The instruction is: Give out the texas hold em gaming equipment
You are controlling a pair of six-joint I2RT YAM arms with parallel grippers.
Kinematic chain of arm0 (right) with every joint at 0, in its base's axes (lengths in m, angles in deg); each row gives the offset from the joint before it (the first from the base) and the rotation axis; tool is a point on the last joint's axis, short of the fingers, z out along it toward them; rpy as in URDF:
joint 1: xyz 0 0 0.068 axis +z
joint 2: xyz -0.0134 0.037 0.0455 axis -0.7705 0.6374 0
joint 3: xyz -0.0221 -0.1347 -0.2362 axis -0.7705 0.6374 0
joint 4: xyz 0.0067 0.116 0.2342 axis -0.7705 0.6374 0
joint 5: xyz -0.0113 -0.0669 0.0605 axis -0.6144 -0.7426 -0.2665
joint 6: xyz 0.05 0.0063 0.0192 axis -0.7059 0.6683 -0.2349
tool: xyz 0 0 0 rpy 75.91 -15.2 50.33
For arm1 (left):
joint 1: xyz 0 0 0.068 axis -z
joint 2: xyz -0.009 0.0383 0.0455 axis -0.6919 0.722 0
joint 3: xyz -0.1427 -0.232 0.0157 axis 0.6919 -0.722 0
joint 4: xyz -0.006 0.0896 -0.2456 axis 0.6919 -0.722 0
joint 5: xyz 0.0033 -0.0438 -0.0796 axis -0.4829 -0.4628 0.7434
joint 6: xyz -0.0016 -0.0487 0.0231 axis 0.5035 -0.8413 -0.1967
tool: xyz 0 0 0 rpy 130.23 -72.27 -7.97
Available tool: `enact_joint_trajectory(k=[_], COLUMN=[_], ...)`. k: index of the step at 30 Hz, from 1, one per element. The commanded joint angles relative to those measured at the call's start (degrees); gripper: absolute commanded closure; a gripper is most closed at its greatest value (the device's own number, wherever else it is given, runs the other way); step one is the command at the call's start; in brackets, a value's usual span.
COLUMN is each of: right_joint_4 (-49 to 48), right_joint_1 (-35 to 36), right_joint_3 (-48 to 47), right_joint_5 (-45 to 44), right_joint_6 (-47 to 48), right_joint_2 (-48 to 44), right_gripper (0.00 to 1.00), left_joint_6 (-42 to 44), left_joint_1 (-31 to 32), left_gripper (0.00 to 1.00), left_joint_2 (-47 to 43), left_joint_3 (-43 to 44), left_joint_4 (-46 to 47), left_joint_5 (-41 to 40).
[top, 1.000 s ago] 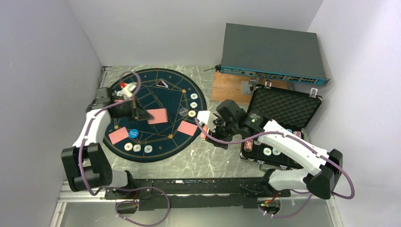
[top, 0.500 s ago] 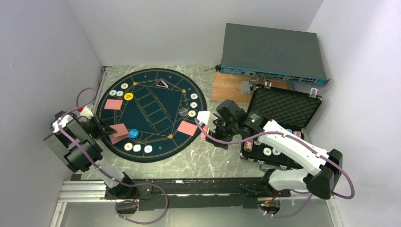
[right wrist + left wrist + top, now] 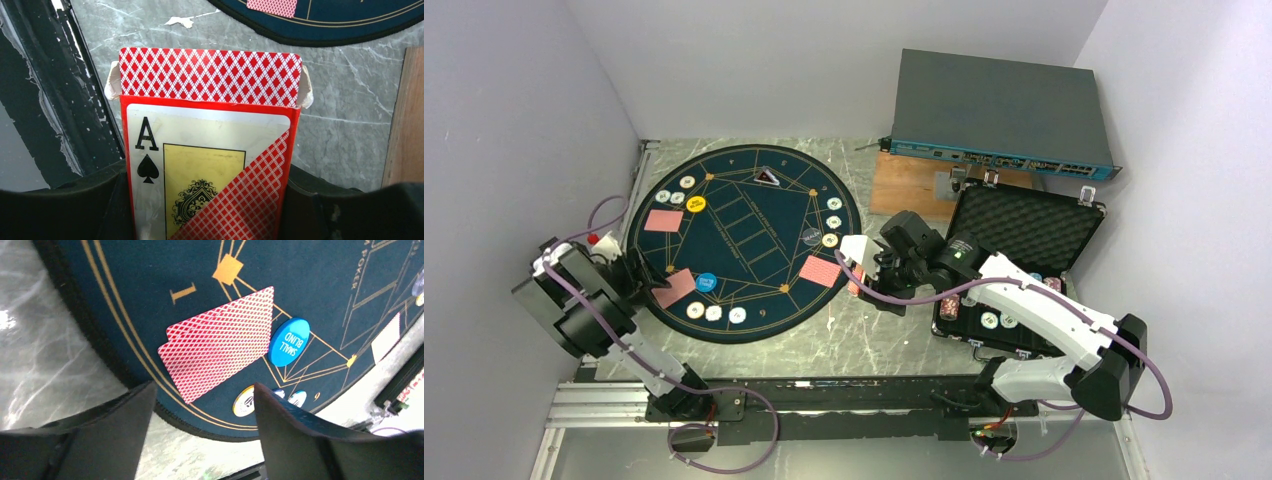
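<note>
Left pincer [image 3: 646, 280] spread, empty, low at mat [image 3: 754, 215] rim, 8 o'clock. Card pair [image 3: 674, 288] lies flat there. Right pincer [image 3: 867, 275] pinches card box [image 3: 856, 284] above table [image 3: 864, 330], off mat at 4 o'clock.

Left wrist: pair fanned, thin, red-lattice backs, on navy felt-like cloth with gold lines. Round smooth blue disc [image 3: 289, 341] just beside, 3 o'clock. Risk: finger catches card edge on withdrawal, drags pair off rim.

Right wrist: glossy cardboard box, top open, side tabs out, ace-of-spades face. Risk: tilt spills deck, slick sides slip.
</note>
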Motion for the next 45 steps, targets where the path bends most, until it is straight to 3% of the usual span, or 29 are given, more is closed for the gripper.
enact_joint_trajectory(k=[1, 4, 6, 11, 15, 18, 24, 28, 32, 38, 45], right_joint_4=[-3.19, -3.3, -3.35, -4.38, -5.06, -5.93, -5.6, -5.37, -4.9, -4.86, -4.72], right_joint_1=[0.29, 0.31, 0.29, 0.29, 0.29, 0.29, 0.29, 0.29, 0.29, 0.38, 0.47], right_joint_3=[-0.64, -0.38, -0.21, 0.38, 0.05, 0.29, -0.63, -0.99, -1.42, -1.93, -2.49], right_joint_5=[0.78, 0.7, 0.69, 0.99, 1.43, 2.22, 3.16, 3.32, 3.18, 3.19, 2.8], right_joint_6=[0.85, 1.04, 1.29, 0.88, 0.57, 0.35, 0.74, 0.83, 0.78, 0.51, 0.84], right_joint_2=[-0.47, -0.72, -0.96, -1.52, -1.44, -1.6, -0.58, -0.09, 0.25, 0.31, 0.69], right_gripper=[1.0, 1.0, 1.0, 1.0, 1.0, 1.0, 1.0, 1.0, 1.0, 1.0, 1.0], left_joint_6=[1.89, 2.69, 4.17, 5.59, -3.78, -19.08, -41.36, -51.31, -57.29, -57.1, -50.68], left_joint_1=[-0.8, -0.92, -0.22, 8.87, 22.07, 34.26, 54.28, 63.2, 68.26, 73.41, 77.34], left_gripper=[0.17, 0.13, 0.07, 0.05, 0.05, 0.06, 0.05, 0.04, 0.02, 0.05, 0.18], left_joint_2=[-6.44, -11.94, -14.89, -17.44, -19.69, -21.74, -22.08, -20.41, -19.6, -17.91, -13.74], left_joint_3=[1.76, 2.65, 3.97, 6.79, 4.73, -1.81, -7.56, -8.72, -8.74, -7.26, -0.6], left_joint_4=[0.57, 0.51, -0.57, -7.13, -4.05, 11.12, 34.73, 47.6, 55.15, 55.42, 45.59], left_joint_5=[-10.0, -9.45, -4.09, 12.58, 26.33, 34.13, 36.05, 36.21, 35.56, 34.29, 31.94])
